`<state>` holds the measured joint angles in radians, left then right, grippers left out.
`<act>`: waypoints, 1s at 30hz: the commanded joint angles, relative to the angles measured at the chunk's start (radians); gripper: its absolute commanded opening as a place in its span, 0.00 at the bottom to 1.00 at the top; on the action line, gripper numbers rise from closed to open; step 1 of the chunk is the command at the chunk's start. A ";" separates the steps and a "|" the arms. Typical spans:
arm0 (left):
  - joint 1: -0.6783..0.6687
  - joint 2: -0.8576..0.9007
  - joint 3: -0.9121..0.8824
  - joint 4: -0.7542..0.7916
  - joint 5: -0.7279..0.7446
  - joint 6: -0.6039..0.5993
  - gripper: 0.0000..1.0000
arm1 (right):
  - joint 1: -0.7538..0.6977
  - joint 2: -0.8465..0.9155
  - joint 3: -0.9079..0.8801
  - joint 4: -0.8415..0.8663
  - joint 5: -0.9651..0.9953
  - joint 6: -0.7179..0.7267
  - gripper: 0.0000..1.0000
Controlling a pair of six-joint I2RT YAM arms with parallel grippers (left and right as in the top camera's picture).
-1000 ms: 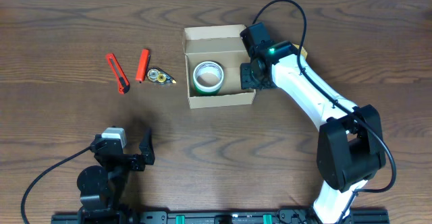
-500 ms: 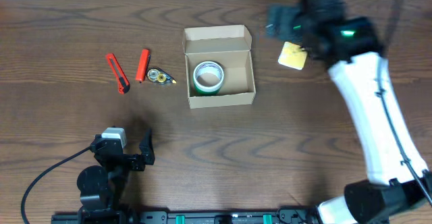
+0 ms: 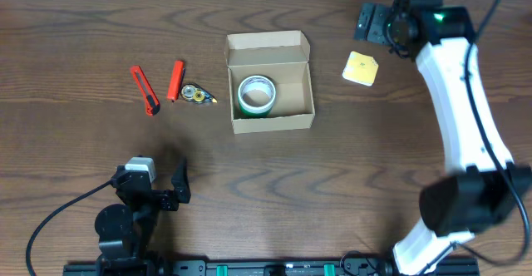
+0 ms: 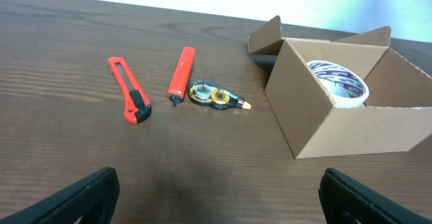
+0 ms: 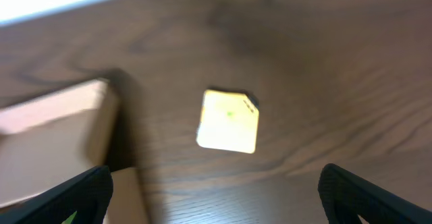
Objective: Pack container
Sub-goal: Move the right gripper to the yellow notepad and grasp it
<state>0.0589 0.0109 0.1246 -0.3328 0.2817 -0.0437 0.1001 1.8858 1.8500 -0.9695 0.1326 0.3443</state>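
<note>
red cutter [image 3: 145,90] | orange cutter [image 3: 175,80] | tape dispenser [image 3: 196,95] | yellow pad [image 3: 361,68] | wooden table [image 3: 349,168]

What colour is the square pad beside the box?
The pad is pale yellow, clearest in the overhead view.

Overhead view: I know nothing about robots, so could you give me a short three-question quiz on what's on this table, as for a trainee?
1. True or false: the tape roll lies inside the box.
2. Which thing on the table lies nearest the right hand? A) yellow pad B) a cup C) scissors
3. How many red cutters lie on the table outside the box?

Key: 1 true; 2 A; 3 two.
</note>
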 commanded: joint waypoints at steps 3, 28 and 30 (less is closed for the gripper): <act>0.006 -0.006 -0.022 -0.003 0.003 0.014 0.95 | -0.036 0.144 -0.008 0.001 -0.009 0.134 0.99; 0.006 -0.006 -0.022 -0.003 0.003 0.014 0.95 | -0.045 0.468 -0.008 0.165 -0.030 0.145 0.99; 0.006 -0.006 -0.022 -0.003 0.003 0.014 0.95 | -0.045 0.477 -0.008 0.176 -0.029 0.145 0.99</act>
<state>0.0589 0.0109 0.1246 -0.3325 0.2817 -0.0437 0.0620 2.3291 1.8442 -0.8043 0.1009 0.4686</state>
